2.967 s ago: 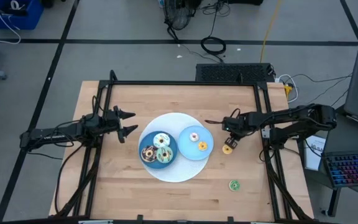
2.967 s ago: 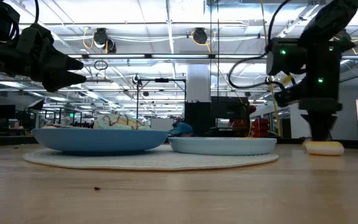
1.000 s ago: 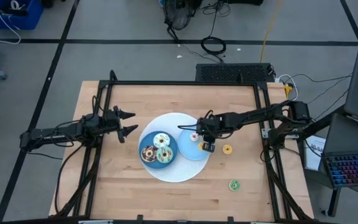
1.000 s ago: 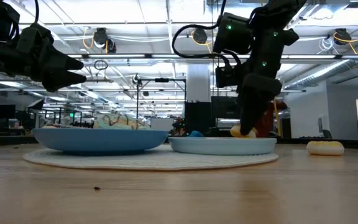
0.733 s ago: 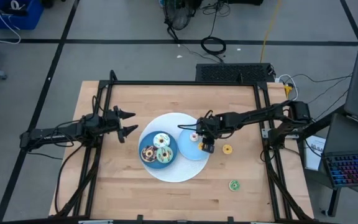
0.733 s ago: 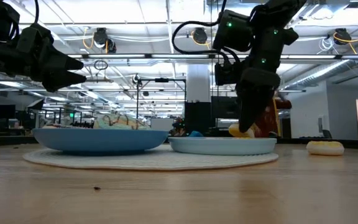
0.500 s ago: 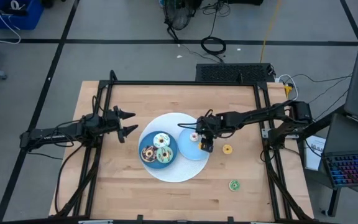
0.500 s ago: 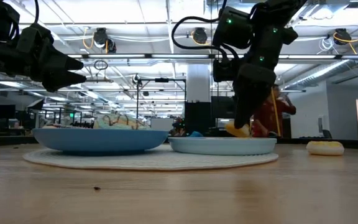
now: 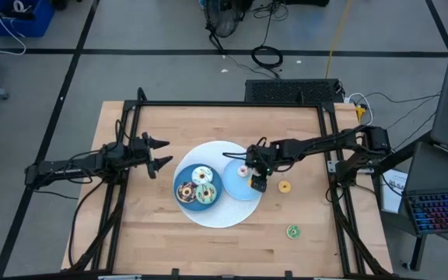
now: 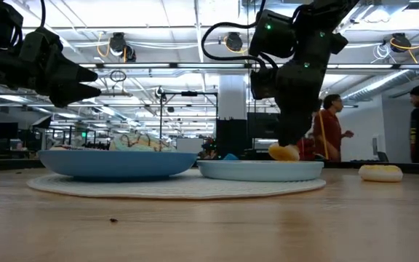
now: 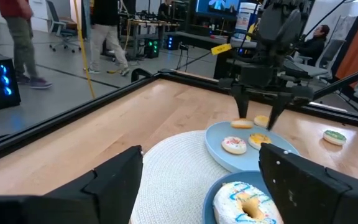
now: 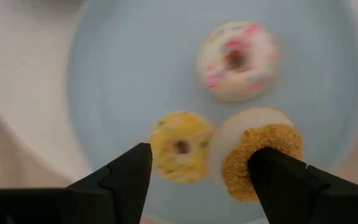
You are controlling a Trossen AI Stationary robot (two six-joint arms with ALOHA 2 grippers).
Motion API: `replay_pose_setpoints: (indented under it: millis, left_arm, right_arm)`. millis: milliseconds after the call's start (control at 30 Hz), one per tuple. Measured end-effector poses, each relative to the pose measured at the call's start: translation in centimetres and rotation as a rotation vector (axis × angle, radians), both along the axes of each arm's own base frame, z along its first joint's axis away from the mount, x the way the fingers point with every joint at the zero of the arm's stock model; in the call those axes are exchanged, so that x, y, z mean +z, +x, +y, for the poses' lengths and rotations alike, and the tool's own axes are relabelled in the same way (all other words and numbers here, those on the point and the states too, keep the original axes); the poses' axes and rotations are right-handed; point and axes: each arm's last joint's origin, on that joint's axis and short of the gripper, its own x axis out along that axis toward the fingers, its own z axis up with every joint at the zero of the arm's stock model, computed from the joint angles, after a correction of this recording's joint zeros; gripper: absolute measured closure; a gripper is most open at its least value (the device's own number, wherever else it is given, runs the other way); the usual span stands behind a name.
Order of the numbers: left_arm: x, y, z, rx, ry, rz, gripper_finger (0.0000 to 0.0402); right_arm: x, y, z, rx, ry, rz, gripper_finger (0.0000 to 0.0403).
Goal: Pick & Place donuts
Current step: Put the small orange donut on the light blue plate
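On the tabletop [image 9: 208, 124] a round white mat [image 9: 208, 215] carries two blue plates side by side. The larger, darker plate [image 9: 212, 196] at the mat's 8 o'clock holds three big donuts: a white-iced one [image 9: 201, 174], a chocolate one [image 9: 185, 190] and a green one [image 9: 204, 194], all touching. The lighter plate [image 9: 237, 190] at the mat's 3 o'clock holds a small pink-sprinkled donut [image 12: 236, 60] and a small yellow donut [image 12: 180, 147], just beside each other.

The right tool [image 12: 201, 177] hangs over that lighter plate's 4 o'clock edge, its fingers spread apart and gripping nothing. Between them sits a crumb-topped orange donut [image 12: 253, 160], tilted up on its edge, beside the yellow one. Whether it touches either finger, I cannot tell.

Off the mat, another small orange donut [image 9: 285, 187] lies on bare wood just beyond the lighter plate at its 3 o'clock, and a small green donut [image 9: 292, 231] lies well apart toward the tabletop's 5 o'clock corner.

The left tool [image 9: 160, 153] waits at the mat's 9 o'clock, fingers spread, empty.

Past the far edge, two people [image 10: 331, 124] stand in the room.
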Motion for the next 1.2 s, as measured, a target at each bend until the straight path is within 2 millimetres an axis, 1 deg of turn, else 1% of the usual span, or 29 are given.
replay_pose_setpoints:
  millis: [100, 133, 200, 233, 267, 367, 500, 600, 700, 800, 900, 967, 1033, 1067, 1133, 1167, 1200]
  left_arm:
    - [0.0, 0.0, 0.0, 0.0, -0.001, 0.0, 0.0091]
    - [0.0, 0.0, 0.0, 0.0, -0.001, 0.0, 0.0091]
    - [0.0, 0.0, 0.0, 0.0, 0.0, 0.0, 0.009]
    - [0.0, 0.0, 0.0, 0.0, 0.0, 0.0, 0.0089]
    - [0.0, 0.0, 0.0, 0.0, -0.001, -0.001, 0.0088]
    - [0.0, 0.0, 0.0, 0.0, 0.0, 0.0, 0.0084]
    - [0.0, 0.0, 0.0, 0.0, 0.0, 0.0, 0.0084]
    - [0.0, 0.0, 0.0, 0.0, 0.0, 0.0, 0.0088]
    - [0.0, 0.0, 0.0, 0.0, 0.0, -0.001, 0.0089]
    - [0.0, 0.0, 0.0, 0.0, -0.001, 0.0, 0.0085]
    - [0.0, 0.0, 0.0, 0.0, 0.0, 0.0, 0.0079]
    - [0.0, 0.0, 0.0, 0.0, -0.001, -0.001, 0.0076]
    - [0.0, 0.0, 0.0, 0.0, 0.0, 0.0, 0.0076]
    - [0.0, 0.0, 0.0, 0.0, 0.0, 0.0, 0.0077]
    - [0.0, 0.0, 0.0, 0.0, 0.0, 0.0, 0.008]
    - [0.0, 0.0, 0.0, 0.0, 0.0, 0.0, 0.0082]
    - [0.0, 0.0, 0.0, 0.0, 0.0, 0.0, 0.0084]
  right_arm:
    - [0.0, 0.0, -0.1, -0.026, 0.03, 0.0, 0.016]
    - [0.1, 0.2, -0.1, -0.046, 0.07, -0.014, 0.0159]
    - [0.4, 0.6, 0.0, -0.006, 0.181, -0.076, 0.0157]
    - [0.5, 0.8, 0.0, -0.003, 0.198, -0.093, 0.0156]
    - [0.5, 0.9, 0.0, -0.022, 0.198, -0.095, 0.0156]
    - [0.3, 0.6, -0.2, -0.1, 0.116, -0.05, 0.016]
    - [0.3, 0.5, -0.2, -0.072, 0.121, -0.046, 0.0169]
    - [0.1, 0.2, -0.3, -0.102, 0.053, -0.008, 0.018]
    - [0.1, 0.3, -0.5, -0.085, 0.024, -0.024, 0.0197]
    - [0.3, 0.7, -0.1, -0.025, 0.068, -0.073, 0.0212]
    - [0.3, 0.7, 0.1, 0.003, 0.082, -0.076, 0.0222]
    - [0.7, 1.2, 0.3, 0.061, 0.183, -0.15, 0.0226]
    - [1.4, 1.9, 0.7, 0.172, 0.289, -0.26, 0.0227]
    - [1.6, 2.1, 0.8, 0.169, 0.291, -0.274, 0.0228]
    - [1.5, 2.1, 0.2, 0.034, 0.252, -0.241, 0.023]
    - [1.4, 2.1, -0.1, 0.002, 0.263, -0.247, 0.0231]
    - [1.4, 2.2, -0.1, 0.036, 0.309, -0.273, 0.0231]
